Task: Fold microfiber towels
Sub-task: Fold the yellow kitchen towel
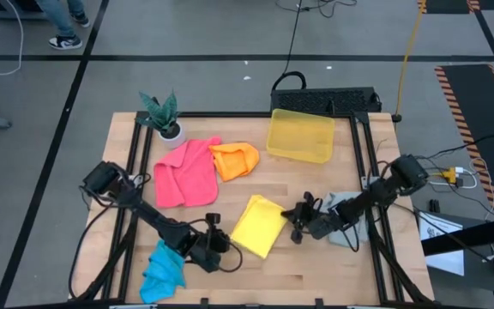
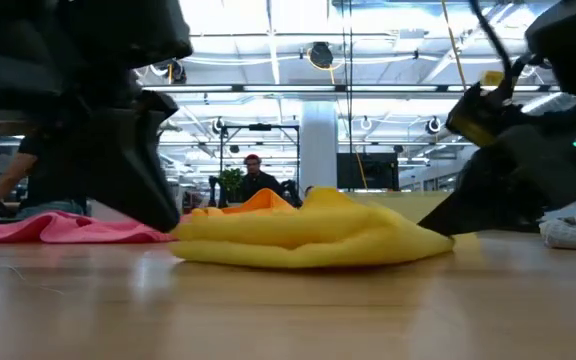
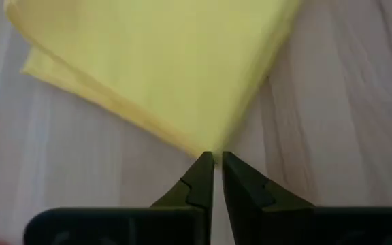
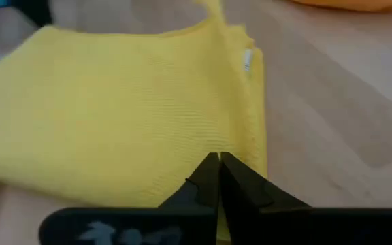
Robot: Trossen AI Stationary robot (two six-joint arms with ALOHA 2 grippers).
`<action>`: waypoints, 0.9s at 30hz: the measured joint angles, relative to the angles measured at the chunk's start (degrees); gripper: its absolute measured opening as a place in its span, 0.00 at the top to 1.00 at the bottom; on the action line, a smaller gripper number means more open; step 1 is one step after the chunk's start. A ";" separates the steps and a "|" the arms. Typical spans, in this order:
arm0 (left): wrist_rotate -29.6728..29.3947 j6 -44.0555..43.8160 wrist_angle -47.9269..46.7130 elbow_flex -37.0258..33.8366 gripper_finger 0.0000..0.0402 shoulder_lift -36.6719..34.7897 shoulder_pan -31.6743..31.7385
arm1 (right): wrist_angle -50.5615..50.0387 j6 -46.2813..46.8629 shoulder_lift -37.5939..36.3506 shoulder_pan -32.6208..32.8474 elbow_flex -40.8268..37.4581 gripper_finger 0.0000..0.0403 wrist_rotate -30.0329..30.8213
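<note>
In the high view, the folded yellow towel [image 1: 259, 225] is seen lying on the wooden worktop [image 1: 316, 189] between the two grippers. The left gripper [image 1: 227, 243] is placed at the towel's near-left corner, and the right gripper [image 1: 296, 225] at its right edge. The pink towel [image 1: 185, 173] and the orange towel [image 1: 235, 160] are spread farther back, the blue towel [image 1: 163, 269] is bunched at the front edge under the left arm, and the grey towel [image 1: 346, 225] lies beneath the right arm. A yellow bin [image 1: 300, 135] and a potted plant [image 1: 163, 115] stand at the back.

In the low view, the yellow towel is shown as a low heap between two dark arm shapes.

In the left wrist view, the fingers are seen clenched, their tips at the towel's corner; no cloth is seen gripped.

In the right wrist view, the fingers are pressed together over the towel's edge; whether cloth is pinched cannot be told.
</note>
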 joint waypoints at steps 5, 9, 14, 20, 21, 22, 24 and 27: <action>-1.57 -4.27 2.32 -3.79 0.91 -0.04 -1.39 | -0.35 1.79 -1.72 -0.08 -1.70 0.99 -0.28; -2.26 -7.84 3.52 -5.88 0.91 -0.17 -2.05 | 0.00 -2.51 -4.80 1.73 -2.32 0.99 -3.18; -7.15 -3.74 4.73 -3.08 0.91 -1.31 -3.07 | 4.59 -9.36 -7.43 3.76 -2.25 0.99 -7.88; -5.35 12.38 24.63 -2.24 0.91 0.27 0.74 | 6.22 -9.32 -7.70 3.13 -2.25 0.99 -7.47; -2.65 13.89 27.72 -2.24 0.91 0.92 1.89 | 5.59 -8.05 -7.70 2.70 -2.27 0.99 -7.41; 0.32 15.11 30.88 -2.24 0.91 1.90 3.13 | 4.79 -6.76 -7.70 2.18 -2.27 0.99 -7.40; 6.11 16.73 36.83 -2.23 0.91 4.41 5.57 | 2.14 -4.49 -7.70 1.06 -2.27 0.99 -7.26; 12.82 17.98 42.52 -2.26 0.91 8.82 8.66 | -2.20 -0.37 -7.68 -0.15 -2.30 0.99 -4.03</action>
